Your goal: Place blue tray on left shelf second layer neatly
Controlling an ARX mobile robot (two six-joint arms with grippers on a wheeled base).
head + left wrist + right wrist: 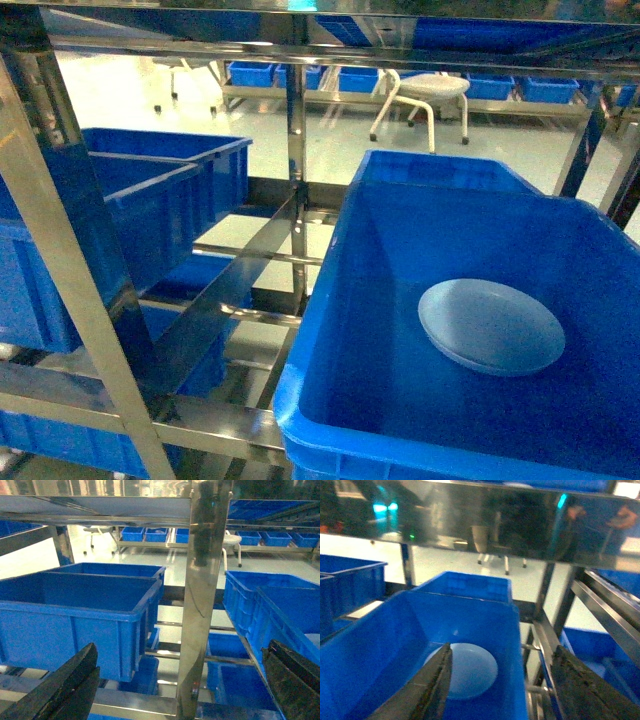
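Two spread, empty grippers we have, and our right gripper (495, 690) is the nearer one, because the blue tray (462, 672) lies flat inside the big blue crate (400, 260) just beyond it, toward 11 o'clock from its jaws.

This looks like a storeroom or warehouse test area: a shiny stainless-steel multi-tier rack (296, 150) holds deep dark-blue plastic crates (150, 215), and behind the rack more blue bins (250, 73) line a pale floor beside a white stool (432, 95).
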